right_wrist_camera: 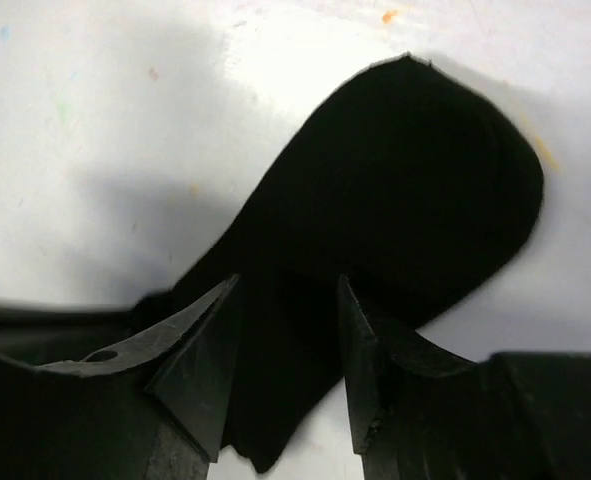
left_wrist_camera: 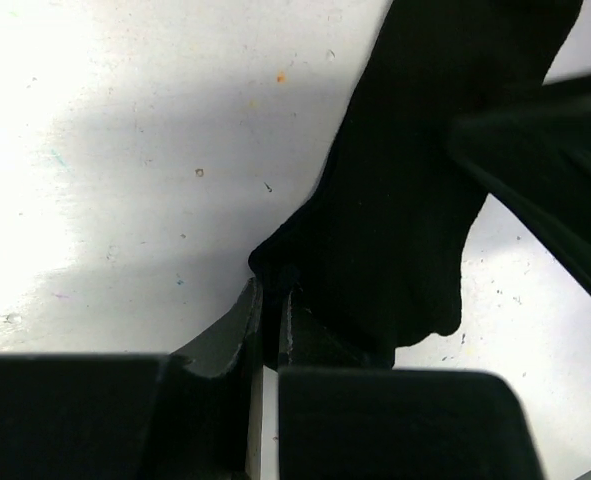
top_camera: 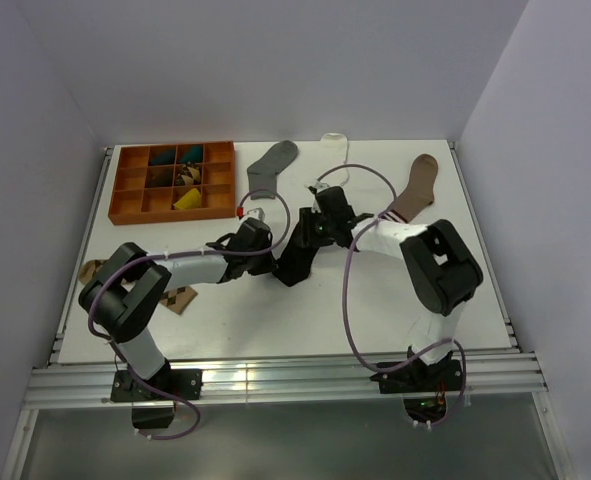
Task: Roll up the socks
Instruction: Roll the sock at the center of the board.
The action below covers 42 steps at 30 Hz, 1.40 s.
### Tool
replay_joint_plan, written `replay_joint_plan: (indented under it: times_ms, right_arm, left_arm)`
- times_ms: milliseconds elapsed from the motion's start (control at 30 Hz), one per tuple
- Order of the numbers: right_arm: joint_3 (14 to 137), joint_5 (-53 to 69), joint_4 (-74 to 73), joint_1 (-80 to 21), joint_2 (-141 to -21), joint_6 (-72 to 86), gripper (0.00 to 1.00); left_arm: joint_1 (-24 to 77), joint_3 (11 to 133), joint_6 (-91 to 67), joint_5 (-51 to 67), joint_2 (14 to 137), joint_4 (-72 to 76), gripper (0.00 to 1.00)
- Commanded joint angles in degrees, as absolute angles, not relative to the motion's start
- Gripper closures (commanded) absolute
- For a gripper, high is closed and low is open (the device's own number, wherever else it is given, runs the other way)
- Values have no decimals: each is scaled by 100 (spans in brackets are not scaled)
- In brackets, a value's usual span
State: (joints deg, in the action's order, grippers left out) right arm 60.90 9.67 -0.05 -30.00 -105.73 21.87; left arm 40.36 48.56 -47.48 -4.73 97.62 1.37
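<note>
The white surface (top_camera: 275,320) carries an orange tray (top_camera: 155,216) with compartments at the far left. Beside the tray lies a grey sock (top_camera: 271,165), a white sock (top_camera: 334,138) at the far edge, a brown sock (top_camera: 415,188) far right, a black sock (top_camera: 297,258) in the middle, and a patterned sock (top_camera: 180,299) near left

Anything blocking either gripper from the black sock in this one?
Nothing visible does. The left gripper is shut on the edge of the black sock, and the right gripper straddles it with open fingers.
</note>
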Motion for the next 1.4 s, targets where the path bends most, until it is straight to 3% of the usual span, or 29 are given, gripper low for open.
replay_joint_plan:
  times_ms: [0, 367, 767, 1367]
  right_arm:
    - [5627, 844, 465, -2988, -9592, 1820, 48]
    - [4175, 124, 1467, -4191, -8455, 941, 46]
    - [3955, -448, 2320, -5044, -8877, 168, 44]
    - [3752, -368, 2769, -5326, -9676, 325, 47]
  left_arm:
    - [4096, 4957, -4693, -721, 9984, -483, 100]
    - [4140, 5019, -4764, -835, 9949, -580, 100]
    - [4140, 5045, -4799, -844, 9940, -563, 100]
    - [4157, 5063, -4895, -817, 9967, -580, 100]
